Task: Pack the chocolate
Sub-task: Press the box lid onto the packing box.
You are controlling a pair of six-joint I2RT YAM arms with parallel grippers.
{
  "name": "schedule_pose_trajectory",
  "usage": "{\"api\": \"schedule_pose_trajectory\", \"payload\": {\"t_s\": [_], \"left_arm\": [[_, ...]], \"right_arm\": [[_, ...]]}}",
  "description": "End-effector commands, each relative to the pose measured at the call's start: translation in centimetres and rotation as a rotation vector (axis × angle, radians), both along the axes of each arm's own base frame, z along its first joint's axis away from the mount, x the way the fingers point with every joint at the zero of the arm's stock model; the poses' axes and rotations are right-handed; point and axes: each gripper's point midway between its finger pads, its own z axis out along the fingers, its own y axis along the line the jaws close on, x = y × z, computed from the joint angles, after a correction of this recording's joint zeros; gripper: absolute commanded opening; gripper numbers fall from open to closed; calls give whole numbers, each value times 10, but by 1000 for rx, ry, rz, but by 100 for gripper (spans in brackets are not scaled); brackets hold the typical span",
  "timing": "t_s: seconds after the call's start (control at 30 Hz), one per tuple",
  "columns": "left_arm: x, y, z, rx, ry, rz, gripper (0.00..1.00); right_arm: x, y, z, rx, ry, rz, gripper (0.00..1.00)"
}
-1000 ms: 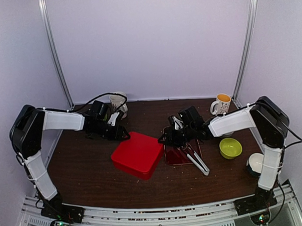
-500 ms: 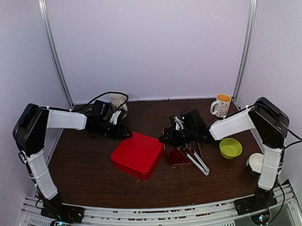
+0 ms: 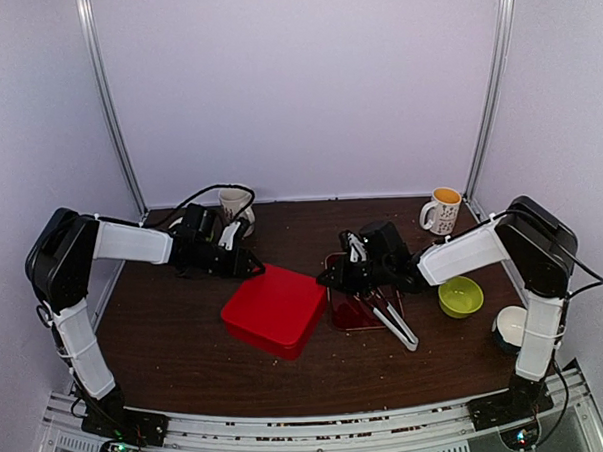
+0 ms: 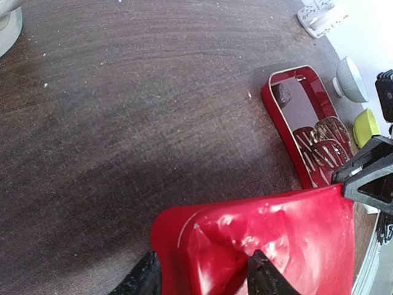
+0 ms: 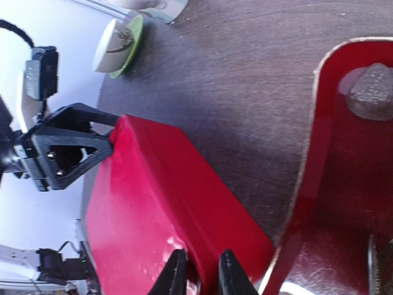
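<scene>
One piece of chocolate (image 5: 371, 92) shows clearly. It is a grey-brown lump lying at the far end of the tray (image 4: 307, 107), close to the rounded end wall. It is about as wide as it is long, so it has no clear long axis and points no particular way. In the top view it is too small to make out.

The tray is red with a pale rim. Its long axis runs from the near side of the desk (image 3: 186, 341) towards the back. Tongs (image 3: 394, 322) lie slantwise over its near right part, tips far-left and handles near-right.

Just left of the tray is the red box (image 3: 275, 309), closed face up. It is turned like a diamond, with one corner towards each arm.

The right tool (image 5: 202, 258) is at the box's right corner, beside the tray's rim. Its fingers are close together, with a strip of the red edge pinched between them.

The left tool (image 4: 202, 258) is at the box's far-left corner. One finger is outside the wall and the other shows over the glossy red top. I cannot tell whether they press on the box or only straddle it.

Neither tool touches the chocolate.
</scene>
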Motion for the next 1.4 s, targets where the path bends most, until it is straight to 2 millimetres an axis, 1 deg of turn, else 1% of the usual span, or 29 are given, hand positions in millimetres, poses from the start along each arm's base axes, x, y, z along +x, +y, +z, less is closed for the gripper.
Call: {"api": "schedule_pose_trajectory", "payload": {"t_s": [0.0, 0.03, 0.07, 0.17, 0.23, 0.3, 0.37, 0.43, 0.47, 0.53, 0.6, 0.63, 0.67, 0.7, 0.73, 0.77, 0.8, 0.87, 0.93, 1.0, 1.03, 1.07, 1.17, 1.2, 1.23, 1.27, 1.3, 1.33, 1.37], "left_arm": [[-24, 22, -51, 127, 135, 32, 49], [-22, 22, -48, 128, 126, 39, 49], [-20, 23, -44, 129, 113, 43, 49], [-14, 23, -30, 134, 77, 51, 49], [-9, 23, -22, 140, 58, 56, 49], [-5, 24, -13, 145, 37, 64, 49], [-1, 24, -3, 144, 16, 69, 49], [2, 24, 11, 136, -12, 73, 50], [4, 24, 18, 131, -29, 74, 50], [4, 22, 39, 107, -66, 70, 50], [2, 21, 54, 81, -88, 68, 50], [0, 19, 61, 60, -96, 59, 46], [-3, 16, 66, 35, -101, 43, 40], [-6, 13, 70, 13, -100, 32, 32], [-9, 12, 72, -5, -98, 23, 23], [-13, 10, 73, -20, -94, 13, 10], [-15, 9, 73, -29, -92, 6, 0], [-19, 9, 69, -37, -78, 2, 0], [-23, 10, 57, -30, -56, 1, 0], [-27, 12, 43, -29, -36, 2, 0], [-29, 12, 35, -29, -24, 4, 0], [-31, 12, 25, -28, -7, 6, 0], [-36, 15, -5, -5, 58, 13, 0], [-37, 15, -9, -1, 68, 13, 0], [-38, 15, -9, -1, 72, 10, 0], [-37, 14, -4, -5, 67, 10, 0], [-36, 15, 4, -8, 53, 10, 0], [-35, 16, 12, -7, 36, 14, 0], [-34, 17, 22, -4, 15, 21, 0]], "right_arm": [[-65, -34, -88, -335, 198, 78, 24], [-56, -32, -72, -329, 142, 72, 29], [-48, -30, -60, -333, 95, 69, 31], [-21, -23, -15, -355, -56, 52, 32], [-6, -20, 16, -372, -151, 43, 36], [3, -22, 42, -401, -233, 37, 40], [6, -24, 66, -400, -306, 35, 43], [2, -20, 83, -359, -348, 59, 40], [-1, -17, 89, -325, -359, 78, 35], [-10, -7, 97, -246, -379, 125, 21], [-19, 3, 99, -165, -373, 166, 2], [-20, 6, 95, -141, -364, 168, 0], [-22, 9, 91, -113, -347, 179, 0], [-23, 12, 84, -94, -331, 185, 0], [-24, 14, 77, -84, -314, 185, 0], [-22, 13, 66, -84, -292, 170, 0], [-20, 11, 53, -90, -266, 156, 0], [-17, 6, 28, -112, -222, 129, 0], [-16, 0, 6, -158, -187, 105, 0], [-18, -3, -6, -178, -162, 104, 0], [-19, -2, -3, -170, -167, 110, 0], [-20, 0, 6, -157, -181, 114, 0], [-25, 5, 42, -116, -262, 136, 0], [-29, 7, 53, -98, -288, 144, 0], [-34, 9, 61, -75, -305, 155, 0], [-38, 11, 64, -51, -314, 166, 0], [-42, 11, 61, -39, -311, 175, 0], [-43, 11, 53, -46, -297, 176, 0], [-43, 9, 37, -75, -271, 170, 0]]}}
